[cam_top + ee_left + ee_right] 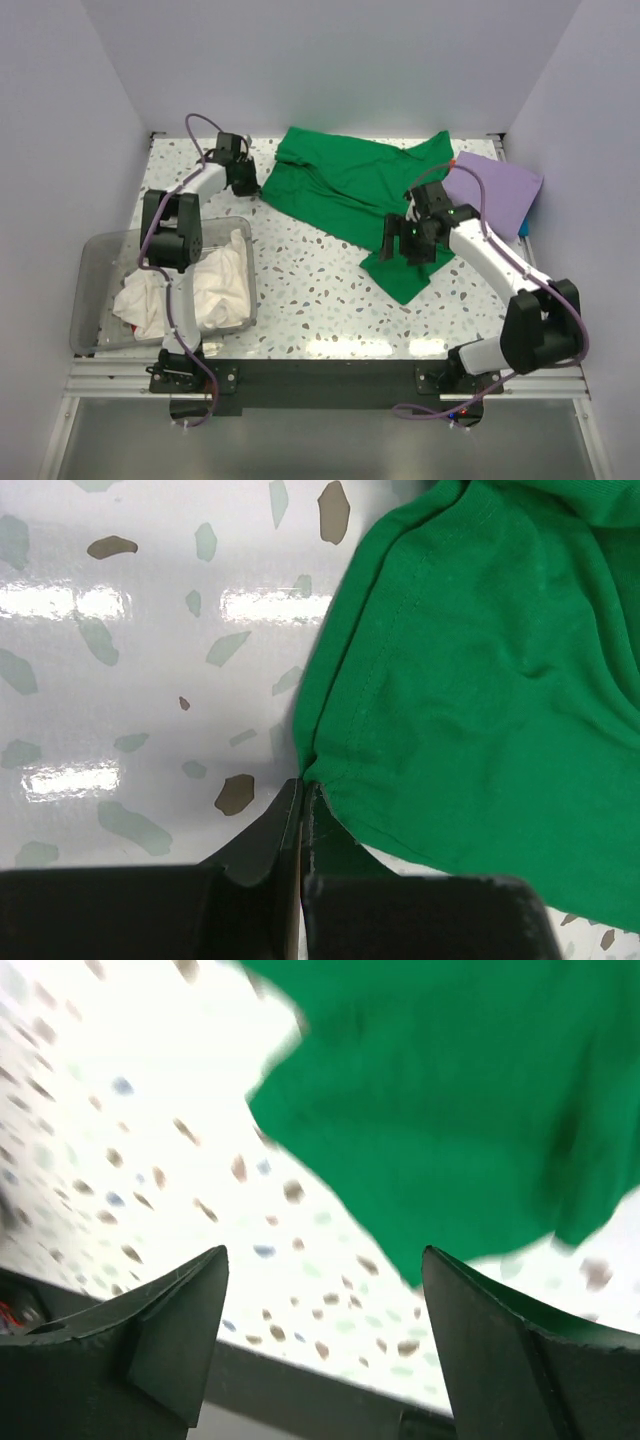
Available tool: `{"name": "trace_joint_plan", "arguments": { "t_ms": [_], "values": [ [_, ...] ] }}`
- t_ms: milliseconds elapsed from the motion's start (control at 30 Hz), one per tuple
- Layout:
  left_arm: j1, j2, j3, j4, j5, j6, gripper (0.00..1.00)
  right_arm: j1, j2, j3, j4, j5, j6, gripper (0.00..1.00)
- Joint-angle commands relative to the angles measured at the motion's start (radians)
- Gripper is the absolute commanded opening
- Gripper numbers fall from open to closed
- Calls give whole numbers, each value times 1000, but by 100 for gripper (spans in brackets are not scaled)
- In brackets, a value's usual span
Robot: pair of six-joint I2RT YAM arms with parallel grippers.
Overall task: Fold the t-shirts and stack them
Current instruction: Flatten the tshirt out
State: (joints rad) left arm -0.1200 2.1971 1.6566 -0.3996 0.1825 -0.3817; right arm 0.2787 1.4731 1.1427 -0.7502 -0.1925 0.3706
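Note:
The bright green t-shirt lies spread and rumpled across the back middle of the table. My left gripper sits at its left edge; in the left wrist view it is shut, with the puckered hem of the green t-shirt pinched at its tips. My right gripper hovers over the shirt's near corner. In the blurred right wrist view it is open and empty, with the green t-shirt ahead. The lavender-purple t-shirt lies folded at the right. White t-shirts are heaped in the bin.
A clear plastic bin stands at the near left, beside the left arm. The speckled tabletop shows between the bin and the green shirt. Lilac walls close in the back and both sides. A blue object peeks out under the lavender shirt.

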Motion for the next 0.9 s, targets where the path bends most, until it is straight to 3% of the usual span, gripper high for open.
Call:
{"name": "trace_joint_plan", "arguments": {
  "t_ms": [0,133,233,867],
  "values": [
    [5,-85,-3,7,29,18,0,33,-92,-199,-5,15,111,81],
    [5,-99,-6,-4,34,32,0,51,-203,-397,29,22,200,68],
    [5,-109,-9,-13,38,44,0,54,-260,-449,40,63,238,63],
    [5,-142,-32,-19,51,58,0,56,-171,-497,184,148,272,48]
  ]
}}
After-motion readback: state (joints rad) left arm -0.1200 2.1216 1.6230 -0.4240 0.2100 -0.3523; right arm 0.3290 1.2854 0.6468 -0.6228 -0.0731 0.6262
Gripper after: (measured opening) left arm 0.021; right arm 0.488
